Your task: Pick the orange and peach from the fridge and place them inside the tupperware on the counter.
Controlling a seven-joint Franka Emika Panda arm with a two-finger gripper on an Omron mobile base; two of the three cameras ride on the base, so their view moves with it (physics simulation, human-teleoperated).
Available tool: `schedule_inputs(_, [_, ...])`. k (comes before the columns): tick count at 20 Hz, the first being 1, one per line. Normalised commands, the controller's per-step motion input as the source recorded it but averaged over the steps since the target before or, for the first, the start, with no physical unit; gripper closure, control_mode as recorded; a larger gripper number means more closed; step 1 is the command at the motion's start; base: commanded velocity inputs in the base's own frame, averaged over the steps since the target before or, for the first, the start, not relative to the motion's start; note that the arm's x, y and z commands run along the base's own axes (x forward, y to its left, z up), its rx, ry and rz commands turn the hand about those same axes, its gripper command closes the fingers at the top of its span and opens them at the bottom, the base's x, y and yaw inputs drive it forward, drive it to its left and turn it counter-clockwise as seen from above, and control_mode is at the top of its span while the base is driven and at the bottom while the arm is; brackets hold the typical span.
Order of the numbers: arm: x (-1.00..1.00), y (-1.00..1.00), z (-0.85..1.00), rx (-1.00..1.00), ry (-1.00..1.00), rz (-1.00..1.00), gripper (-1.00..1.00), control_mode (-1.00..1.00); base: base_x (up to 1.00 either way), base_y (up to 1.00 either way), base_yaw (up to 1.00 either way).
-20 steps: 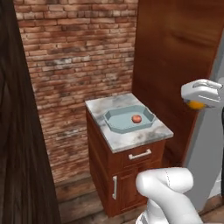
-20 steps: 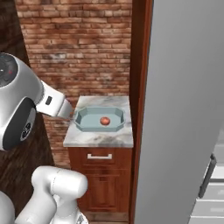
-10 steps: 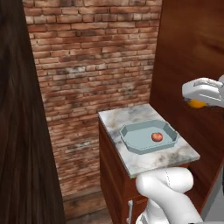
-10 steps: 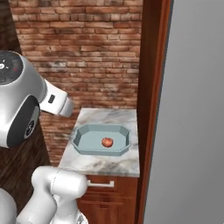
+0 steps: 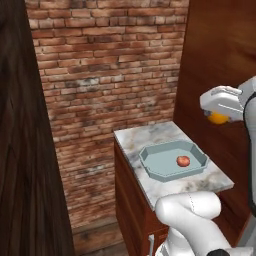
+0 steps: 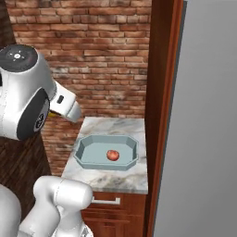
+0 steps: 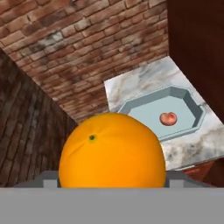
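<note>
Gripping the orange (image 7: 112,151), the claw (image 5: 218,116) hangs above the surface (image 5: 131,139); the peach (image 5: 183,161) lies in the tupperware (image 5: 150,161)

Even, soft rendered light all around me; no glare, faint shadows. The dark brick wall (image 5: 22,150) on my left reads dim and smeared.

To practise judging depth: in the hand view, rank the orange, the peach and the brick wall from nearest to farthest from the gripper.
1. The orange, held in the gripper itself.
2. The peach, lying in the tupperware on the counter ahead.
3. The brick wall, behind the counter.
</note>
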Motion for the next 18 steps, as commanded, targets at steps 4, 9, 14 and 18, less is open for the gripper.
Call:
schedule_inputs(4, [0.61, 0.00, -0.26, -0.10, 0.75, 0.00, 1.00, -1.00, 0.00, 0.00, 0.00])
schedule_inputs(9, [0.42, 0.03, -0.53, -0.29, 0.64, 0.00, 1.00, -1.00, 0.00, 0.00, 0.00])
schedule_inputs(14, [0.12, 0.02, -0.60, -0.31, 0.12, 0.00, 1.00, -1.00, 0.00, 0.00, 0.00])
schedule_inputs(18, [0.12, 0.00, -0.59, -0.13, 0.02, 0.00, 1.00, -1.00, 0.00, 0.00, 0.00])
